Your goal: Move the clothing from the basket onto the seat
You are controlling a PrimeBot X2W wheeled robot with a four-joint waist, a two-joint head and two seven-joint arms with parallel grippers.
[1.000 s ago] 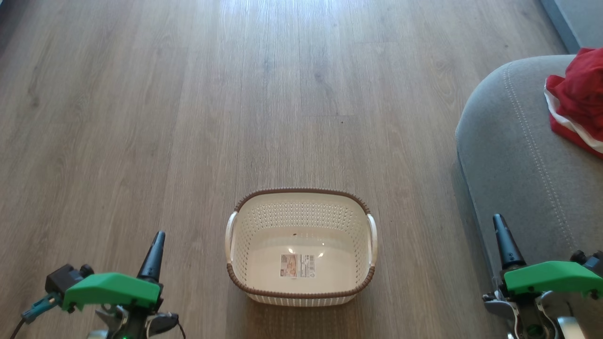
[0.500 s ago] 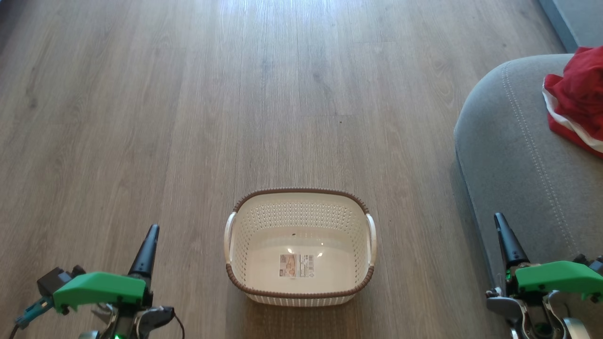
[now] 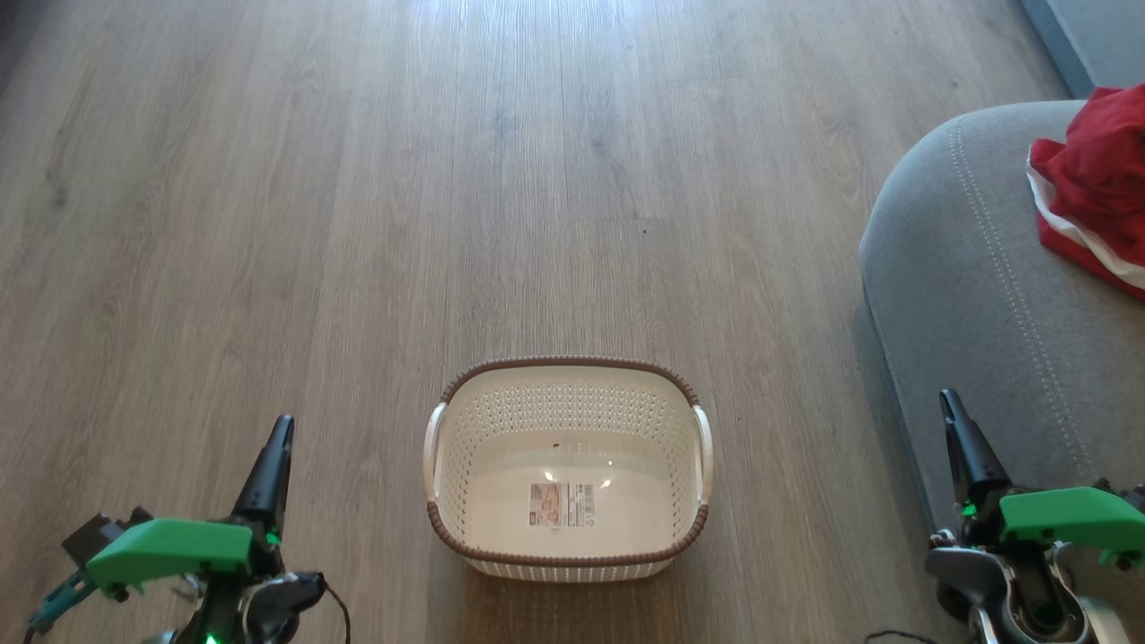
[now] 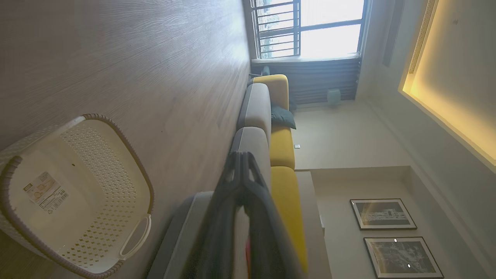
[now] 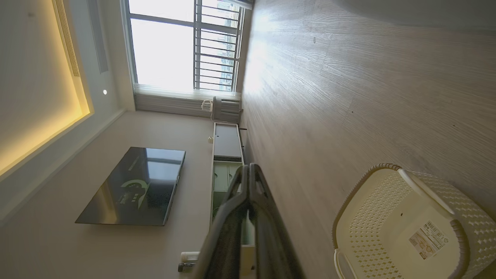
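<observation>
The cream perforated basket [image 3: 568,470] with a brown rim stands on the wood floor at bottom centre, holding nothing but its barcode label; it is also in the left wrist view [image 4: 73,193] and the right wrist view [image 5: 407,224]. The red clothing [image 3: 1091,197] with a white band lies on the grey seat [image 3: 975,295] at the right edge. My left gripper [image 3: 282,425] is shut and empty at lower left of the basket. My right gripper [image 3: 946,400] is shut and empty at lower right, beside the seat's front edge. Both show shut fingers in their wrist views [image 4: 242,155] [image 5: 249,167].
Wood floor [image 3: 447,179] stretches ahead of the basket. A long grey and yellow sofa [image 4: 271,116] runs toward a window. A wall-mounted TV [image 5: 135,186] and a low cabinet [image 5: 226,155] stand on the opposite side of the room.
Both arms have risen slightly, the left one drifting left. The basket and clothing are where they were.
</observation>
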